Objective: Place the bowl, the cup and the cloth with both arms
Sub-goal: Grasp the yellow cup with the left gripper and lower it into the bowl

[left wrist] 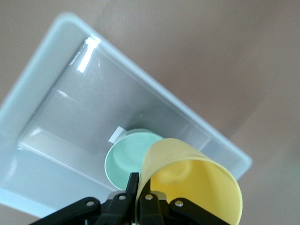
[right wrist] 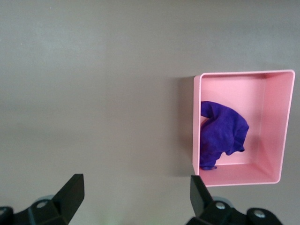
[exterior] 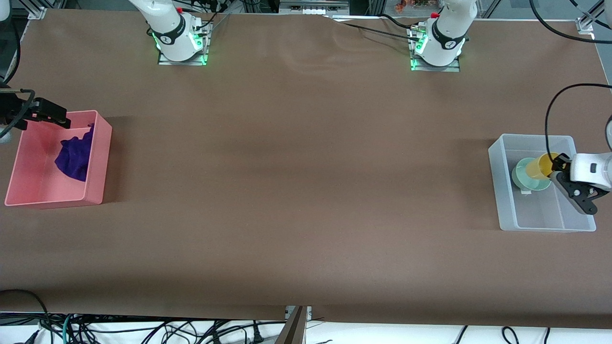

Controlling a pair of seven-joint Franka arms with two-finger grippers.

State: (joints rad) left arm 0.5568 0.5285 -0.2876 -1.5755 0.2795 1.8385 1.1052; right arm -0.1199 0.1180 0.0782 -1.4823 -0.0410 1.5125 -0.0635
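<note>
Your left gripper (exterior: 558, 168) is clamped on the rim of the yellow cup (exterior: 545, 166), holding it tilted over the clear bin (exterior: 507, 191) at the left arm's end of the table, just above the mint-green bowl (exterior: 526, 175) resting inside. Your right gripper (exterior: 57, 117) hangs with fingers spread high above the table beside the pink bin (exterior: 98, 167), where the purple cloth (exterior: 75, 154) lies crumpled.

The cloth (exterior: 75, 155) is lying in a pink bin (exterior: 98, 162) at the right arm's end of the table (exterior: 296, 191). The left gripper (exterior: 557, 165) is gripping the cup (exterior: 545, 166) over a clear bin (exterior: 499, 191) holding the bowl (exterior: 526, 177). The right gripper (exterior: 60, 118) is hovering high above the table beside the pink bin.
</note>
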